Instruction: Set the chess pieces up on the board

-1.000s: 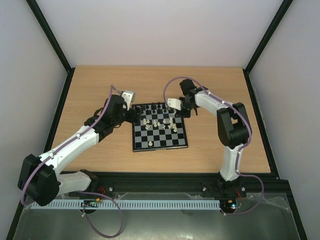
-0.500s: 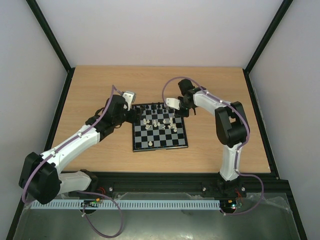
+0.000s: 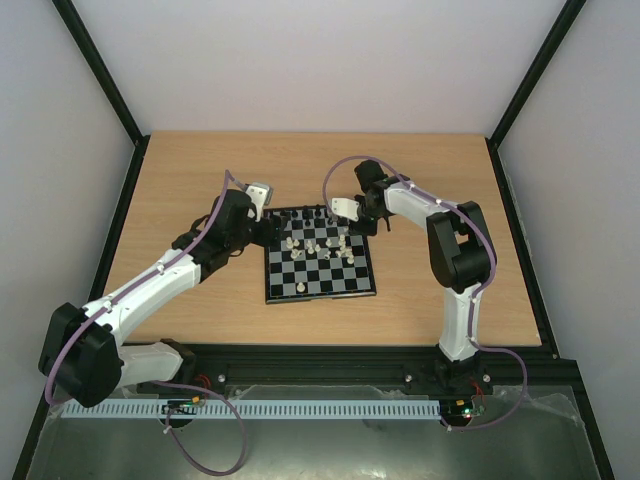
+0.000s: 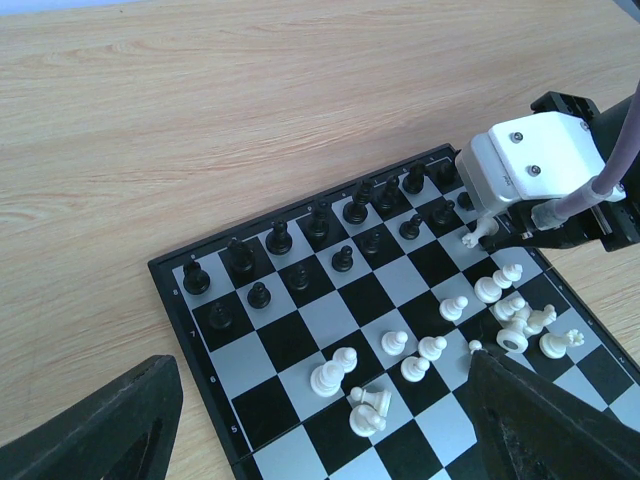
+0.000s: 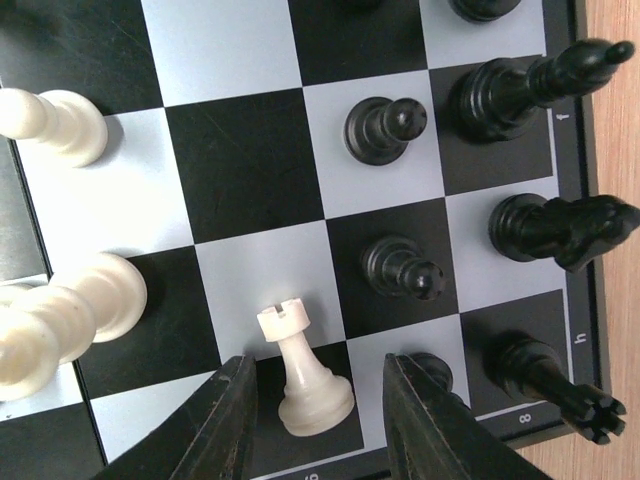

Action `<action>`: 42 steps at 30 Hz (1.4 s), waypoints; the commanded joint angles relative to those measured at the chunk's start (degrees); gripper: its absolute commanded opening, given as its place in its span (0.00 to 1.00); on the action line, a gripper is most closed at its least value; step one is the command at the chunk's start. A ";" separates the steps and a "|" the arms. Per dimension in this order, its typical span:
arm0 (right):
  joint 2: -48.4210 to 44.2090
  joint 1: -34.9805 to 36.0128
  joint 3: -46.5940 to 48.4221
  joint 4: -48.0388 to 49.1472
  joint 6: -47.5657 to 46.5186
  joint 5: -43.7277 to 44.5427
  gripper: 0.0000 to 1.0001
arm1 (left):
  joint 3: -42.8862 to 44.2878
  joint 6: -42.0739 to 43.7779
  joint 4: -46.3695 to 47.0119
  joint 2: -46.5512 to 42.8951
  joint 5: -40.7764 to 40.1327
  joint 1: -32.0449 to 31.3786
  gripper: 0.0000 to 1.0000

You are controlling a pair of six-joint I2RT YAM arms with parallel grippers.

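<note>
The board (image 3: 322, 280) lies mid-table, also in the left wrist view (image 4: 280, 330). Black pieces (image 4: 300, 240) stand in two rows along its far edge; the white pieces (image 4: 500, 310) are clustered mid-board, some toppled (image 4: 368, 408). My right gripper (image 5: 318, 420) is open, its fingers either side of a toppled white rook (image 5: 305, 375) on a black square near the board's corner, not touching it. Black pawns (image 5: 400, 268) and a black knight (image 5: 560, 228) stand close by. My left gripper (image 4: 320, 440) is open and empty, low over the board's left edge (image 3: 268, 228).
Bare wooden table (image 3: 440, 280) surrounds the board. The right wrist's white camera housing (image 4: 530, 170) hangs over the board's far right corner. A black piece (image 5: 430, 365) sits right beside the right finger (image 5: 430, 420). White pawns (image 5: 100, 295) stand left of the rook.
The right wrist has crept slightly left over the board's far corner. The left arm has barely moved. No piece has shifted.
</note>
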 commanded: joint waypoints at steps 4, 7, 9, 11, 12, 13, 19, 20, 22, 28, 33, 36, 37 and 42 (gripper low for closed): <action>0.65 0.81 1.41 -4.16 -0.09 -1.33 0.35 | 0.61 -0.09 0.61 0.19 0.77 0.40 0.80; 0.81 0.90 1.63 -4.42 0.19 -1.11 0.33 | 0.60 -0.05 0.61 0.17 0.78 0.40 0.80; 0.96 0.91 2.09 -5.17 0.27 -0.92 0.32 | 0.60 -0.09 0.65 0.10 0.77 0.40 0.80; 1.15 0.90 2.55 -6.26 0.41 -0.71 0.32 | 0.60 -0.09 0.61 0.10 0.78 0.45 0.80; 1.17 0.90 2.80 -6.80 0.52 -0.63 0.32 | 0.60 -0.14 0.61 0.10 0.90 0.43 0.80; 1.17 0.86 2.93 -7.37 0.62 -0.47 0.32 | 0.66 -0.18 0.61 0.18 0.99 0.41 0.80; 1.30 0.84 3.06 -9.90 1.01 0.44 0.32 | 0.69 -0.17 0.61 0.19 1.29 0.45 0.80; 1.41 0.88 3.16 -10.27 0.99 0.44 0.31 | 0.69 -0.26 0.61 0.19 1.30 0.43 0.80; 1.72 0.83 3.38 -10.91 1.20 0.41 0.29 | 0.70 -0.27 0.53 0.13 1.31 0.41 0.80; 2.81 0.90 4.45 -12.01 2.66 0.41 0.23 | 0.73 -0.29 0.49 0.01 1.35 0.40 0.80; 2.97 0.88 4.56 -11.74 3.97 -0.33 0.22 | 0.69 -0.33 0.44 0.06 1.55 0.44 0.80; 3.42 0.90 4.66 -11.55 5.05 -0.27 0.20 | 0.69 -0.34 0.44 0.10 1.61 0.40 0.80; 3.46 0.85 4.73 -11.53 5.55 -0.39 0.18 | 0.69 -0.43 0.49 0.14 1.70 0.41 0.80; 1.16 -0.66 5.05 -11.62 9.21 -2.96 0.17 | 0.85 -1.45 0.53 1.07 2.80 0.40 0.80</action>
